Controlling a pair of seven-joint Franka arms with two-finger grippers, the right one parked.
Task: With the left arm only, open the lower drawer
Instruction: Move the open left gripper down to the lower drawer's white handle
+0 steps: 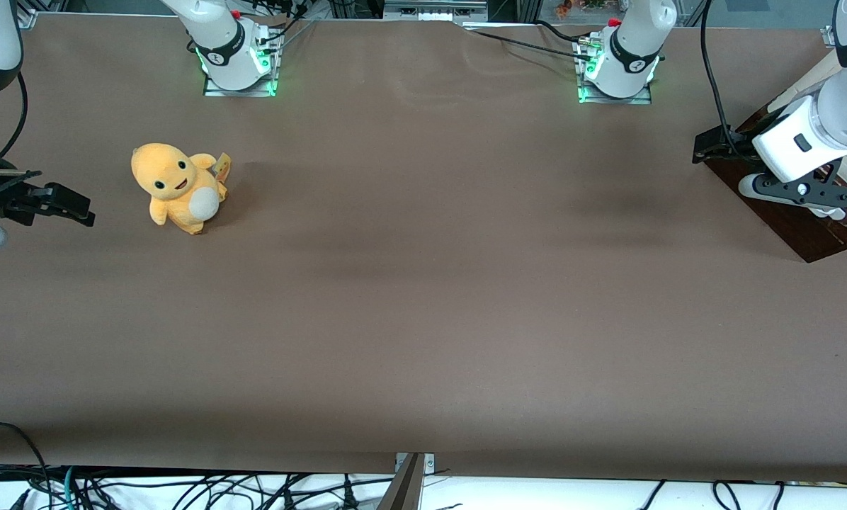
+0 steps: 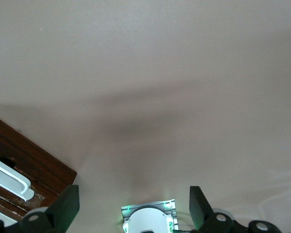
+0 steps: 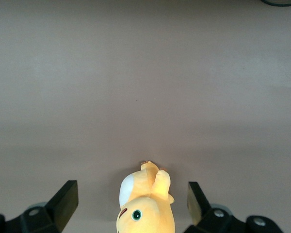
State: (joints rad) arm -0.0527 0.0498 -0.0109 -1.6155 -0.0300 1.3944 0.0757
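The lower drawer [image 2: 36,167] shows as dark-brown wood with a long white bar handle [image 2: 12,178] on it. In the front view the same dark wood [image 1: 809,237] lies at the working arm's end of the table. My left arm [image 1: 831,117] reaches over it. Its gripper [image 1: 792,198] hangs above the wood, pointing down. In the left wrist view the gripper [image 2: 133,208] is open, with nothing between its fingers [image 2: 63,208], and the handle lies beside one finger, apart from it. I cannot tell how far out the drawer stands.
A yellow plush toy [image 1: 179,188] sits on the brown table [image 1: 423,297] toward the parked arm's end. Two arm bases [image 1: 618,67] with green lights stand at the table's edge farthest from the front camera. Cables hang along the near edge.
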